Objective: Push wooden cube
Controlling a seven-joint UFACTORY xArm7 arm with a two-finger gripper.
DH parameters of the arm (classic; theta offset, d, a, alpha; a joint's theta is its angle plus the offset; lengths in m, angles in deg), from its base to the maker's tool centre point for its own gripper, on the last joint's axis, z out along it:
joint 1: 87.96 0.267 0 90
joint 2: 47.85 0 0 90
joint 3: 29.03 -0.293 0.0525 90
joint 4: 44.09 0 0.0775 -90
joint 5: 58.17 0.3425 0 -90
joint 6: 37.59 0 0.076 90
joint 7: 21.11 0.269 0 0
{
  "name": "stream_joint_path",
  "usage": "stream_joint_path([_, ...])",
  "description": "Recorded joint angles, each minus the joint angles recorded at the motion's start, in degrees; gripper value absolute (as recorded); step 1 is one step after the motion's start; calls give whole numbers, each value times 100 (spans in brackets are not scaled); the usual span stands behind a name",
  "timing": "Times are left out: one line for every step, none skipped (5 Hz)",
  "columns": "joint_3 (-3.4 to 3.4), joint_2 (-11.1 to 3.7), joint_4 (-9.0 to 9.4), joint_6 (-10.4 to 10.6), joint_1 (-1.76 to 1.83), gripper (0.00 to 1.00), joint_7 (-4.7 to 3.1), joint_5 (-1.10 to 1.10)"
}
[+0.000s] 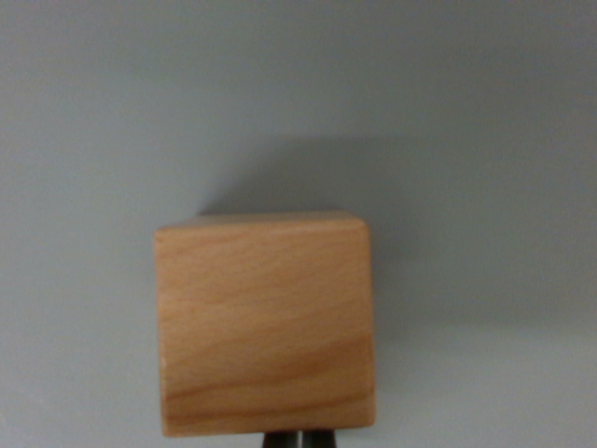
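The light-brown, grained wooden cube (265, 325) sits on a plain pale grey surface (466, 140), casting a soft shadow beyond its far edge. Just below the cube's near edge, the dark gripper (298, 438) tips barely show, seemingly pressed together.

A light-brown wooden cube with rounded edges and visible grain (265, 325) is seen low in the wrist view, slightly to the wrist view's left of centre. It is set on a plain pale grey-blue surface (485, 140), on which a soft shadow is cast above and to the wrist view's right of the cube. At the bottom edge, directly below the cube, the dark tips of the gripper (298, 439) are glimpsed, drawn close together with only a thin gap between them; contact with the cube cannot be determined.
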State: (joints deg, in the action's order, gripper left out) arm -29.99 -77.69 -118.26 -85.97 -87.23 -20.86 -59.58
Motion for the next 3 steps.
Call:
stream_joint_path([1,-63,-96,-33,0,100,-1,-1])
stream_joint_path([1,-63,-96,-33,0,100,-1,-1])
stream_joint_path([1,-93,-143,-50,0,100,-2,-1])
